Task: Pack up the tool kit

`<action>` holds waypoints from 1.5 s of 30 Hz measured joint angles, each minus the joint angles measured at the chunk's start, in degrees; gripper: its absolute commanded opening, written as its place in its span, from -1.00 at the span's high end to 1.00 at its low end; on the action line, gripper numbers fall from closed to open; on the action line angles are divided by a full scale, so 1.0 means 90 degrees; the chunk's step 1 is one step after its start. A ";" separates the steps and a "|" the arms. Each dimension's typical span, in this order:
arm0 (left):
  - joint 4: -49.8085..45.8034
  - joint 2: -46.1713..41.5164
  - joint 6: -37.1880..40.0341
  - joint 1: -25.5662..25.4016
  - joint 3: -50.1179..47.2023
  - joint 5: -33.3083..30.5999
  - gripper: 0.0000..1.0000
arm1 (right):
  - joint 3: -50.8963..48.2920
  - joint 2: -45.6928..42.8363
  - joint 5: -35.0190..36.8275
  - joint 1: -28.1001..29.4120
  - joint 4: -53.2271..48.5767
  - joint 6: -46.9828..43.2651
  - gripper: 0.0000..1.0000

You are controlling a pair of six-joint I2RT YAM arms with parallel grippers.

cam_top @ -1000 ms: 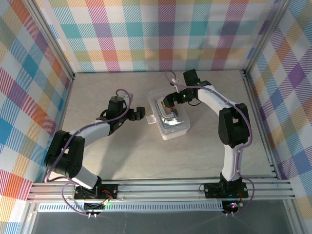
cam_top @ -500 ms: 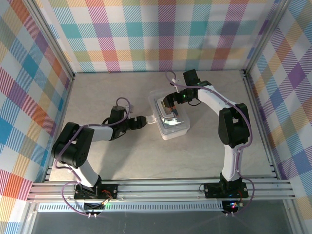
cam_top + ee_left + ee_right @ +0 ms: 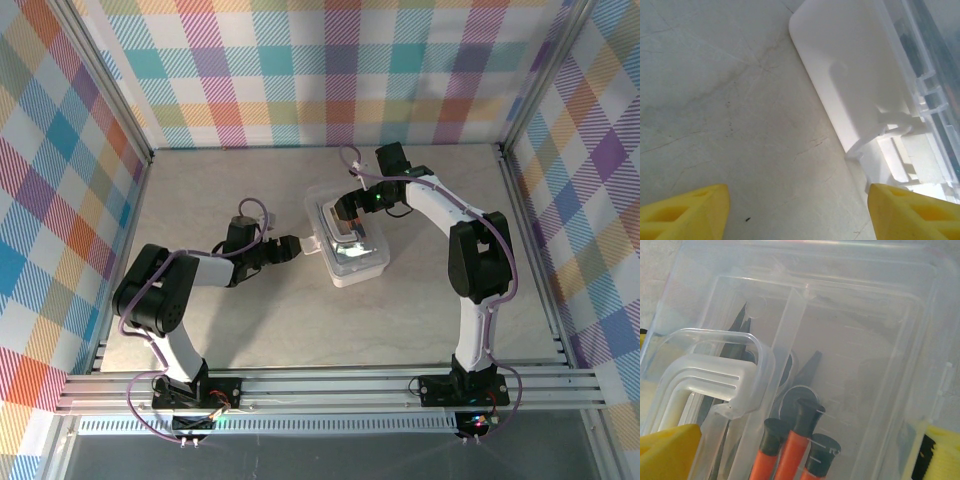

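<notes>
Case of clear rectangular plastic (image 3: 350, 250) sits mid-bench (image 3: 250, 320), orange-handled tools (image 3: 790, 452) inside. Left fingers (image 3: 685, 210) spread apart, empty, low beside white handle (image 3: 845, 80). Right fingers (image 3: 667, 452) released wide, above case.

You worked on 1 table (image 3: 250, 320): a pale, marble-look top with faint veins. Up close at the left wrist it showed fine scratches and a few dark specks. The clear plastic case (image 3: 355, 272) lay flat on it, a little right of the middle and toward the far side. Its long side ran near to far, slightly skewed, with its white end nearest you.
</notes>
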 measured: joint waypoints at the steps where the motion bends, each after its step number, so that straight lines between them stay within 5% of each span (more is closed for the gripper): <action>1: 0.0002 0.0000 0.0005 -0.0024 0.0017 0.0049 -0.45 | 0.0000 0.0000 0.0000 0.0000 0.0000 0.0000 -0.98; 27: 0.1967 0.0444 -0.0789 -0.0267 0.0112 0.0962 -0.44 | 0.0000 0.0000 0.0000 0.0000 0.0000 0.0000 -0.98; 45: 0.2290 0.0364 -0.1047 -0.0267 0.0022 0.1139 -0.48 | -0.0044 -0.0015 0.0000 0.0000 0.0046 0.0000 -0.98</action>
